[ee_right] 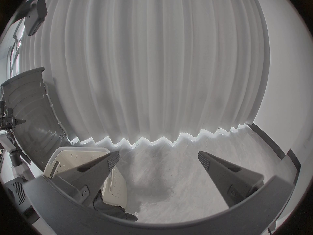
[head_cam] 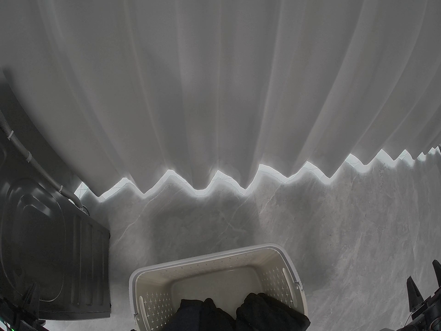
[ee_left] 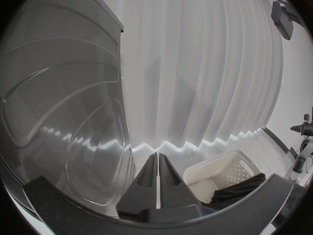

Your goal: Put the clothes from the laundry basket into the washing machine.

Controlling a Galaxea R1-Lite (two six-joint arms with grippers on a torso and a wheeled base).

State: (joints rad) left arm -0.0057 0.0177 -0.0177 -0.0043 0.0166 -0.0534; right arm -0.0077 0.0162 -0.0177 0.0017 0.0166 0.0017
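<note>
A white laundry basket (head_cam: 280, 263) stands on the floor at the bottom middle of the head view, with dark clothes (head_cam: 257, 313) heaped at its near end. The dark grey washing machine (head_cam: 50, 249) stands to its left, showing a ribbed side panel. My left gripper (ee_left: 158, 170) is shut with nothing in it, close beside the washing machine (ee_left: 65, 98), with the basket (ee_left: 225, 167) and clothes (ee_left: 241, 190) off to its side. My right gripper (ee_right: 158, 154) is open and empty, over bare floor beside the basket (ee_right: 68, 157) and clothes (ee_right: 112, 209). Its tips (head_cam: 423, 276) show at the head view's lower right.
A long white curtain (head_cam: 220, 79) hangs behind the basket down to the floor. Grey marble-patterned floor (head_cam: 367, 235) spreads to the right of the basket. A hose (head_cam: 32, 162) runs along the washing machine's back edge.
</note>
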